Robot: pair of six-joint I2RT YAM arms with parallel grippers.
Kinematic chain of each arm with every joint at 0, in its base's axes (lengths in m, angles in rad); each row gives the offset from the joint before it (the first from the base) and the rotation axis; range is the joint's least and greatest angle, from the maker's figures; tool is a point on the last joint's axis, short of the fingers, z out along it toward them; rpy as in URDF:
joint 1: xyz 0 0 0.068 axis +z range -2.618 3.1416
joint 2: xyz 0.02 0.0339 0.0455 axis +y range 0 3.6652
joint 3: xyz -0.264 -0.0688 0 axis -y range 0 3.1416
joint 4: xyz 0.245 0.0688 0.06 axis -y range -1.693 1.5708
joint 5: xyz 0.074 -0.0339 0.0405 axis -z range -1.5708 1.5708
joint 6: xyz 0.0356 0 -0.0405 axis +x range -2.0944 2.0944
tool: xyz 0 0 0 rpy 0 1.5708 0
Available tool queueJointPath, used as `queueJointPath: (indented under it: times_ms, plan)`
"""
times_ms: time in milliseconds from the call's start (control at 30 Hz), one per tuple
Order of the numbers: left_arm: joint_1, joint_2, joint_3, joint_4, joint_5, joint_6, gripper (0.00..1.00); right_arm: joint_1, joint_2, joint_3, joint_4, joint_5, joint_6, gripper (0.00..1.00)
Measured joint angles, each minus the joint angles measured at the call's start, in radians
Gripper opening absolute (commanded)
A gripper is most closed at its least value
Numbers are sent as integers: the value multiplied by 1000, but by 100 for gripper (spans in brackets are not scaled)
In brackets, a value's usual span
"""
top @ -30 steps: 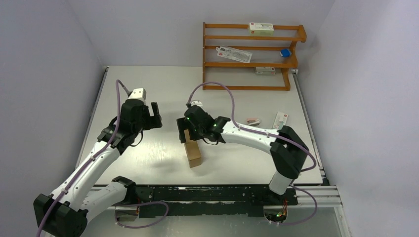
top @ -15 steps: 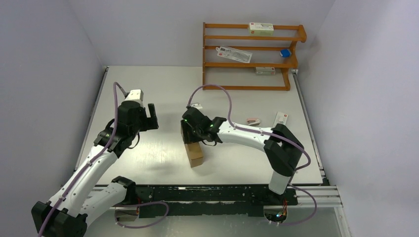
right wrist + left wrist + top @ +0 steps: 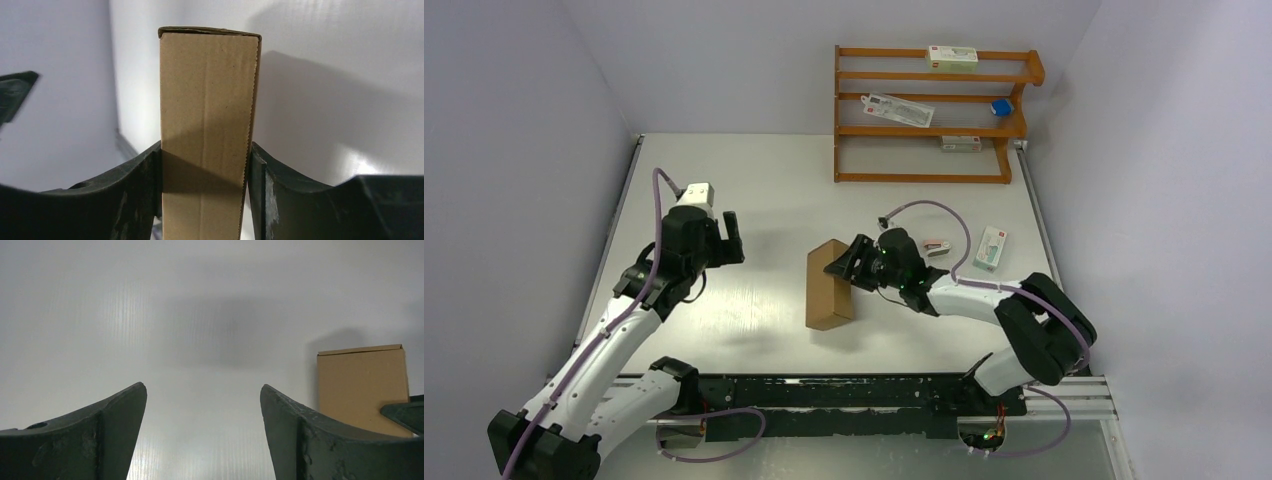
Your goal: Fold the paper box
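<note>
On the pale table point(image 3: 754, 190), the slim brown cardboard box point(image 3: 828, 295) now lies lengthwise, pointing away from the arms. The right gripper point(image 3: 205, 160), swung rightward, clamps its far end; the left gripper point(image 3: 201, 390) gapes wide.

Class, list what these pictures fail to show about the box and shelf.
Right wrist: near end of the paper box, cut off by the bottom edge.
Left wrist: its lower left corner, behind the left gripper.
Top view: print on the cartons on the shelf, too small.

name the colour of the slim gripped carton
The slim cardboard box is plain brown; best in right wrist view.
</note>
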Motion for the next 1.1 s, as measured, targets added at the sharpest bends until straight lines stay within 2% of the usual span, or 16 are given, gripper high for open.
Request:
queueJointPath:
  times_ms: [233, 467, 567, 700, 800, 867, 967, 1100]
  plan:
    - [13, -5, -1, 0, 26, 0, 88, 0, 107, -99, 418, -42, 208, 41]
    - [42, -5, -5, 3, 73, 1, 88, 20, 351, -108, 767, -53, 354, 41]
    - [49, -6, -7, 4, 89, 1, 88, 39, 433, -123, 875, -41, 396, 50]
    - [53, -7, -11, 5, 111, 5, 88, 52, 494, -191, 1009, -18, 431, 68]
    - [54, -8, -13, 6, 127, 8, 88, 52, 508, -237, 1042, -8, 439, 83]
    - [54, -8, -13, 7, 135, 9, 88, 52, 502, -251, 1060, -6, 446, 90]
    - [56, -7, -13, 10, 145, 11, 88, 52, 469, -259, 1038, -3, 425, 95]
    - [56, -7, -14, 11, 152, 14, 89, 53, 356, -265, 856, 20, 358, 100]
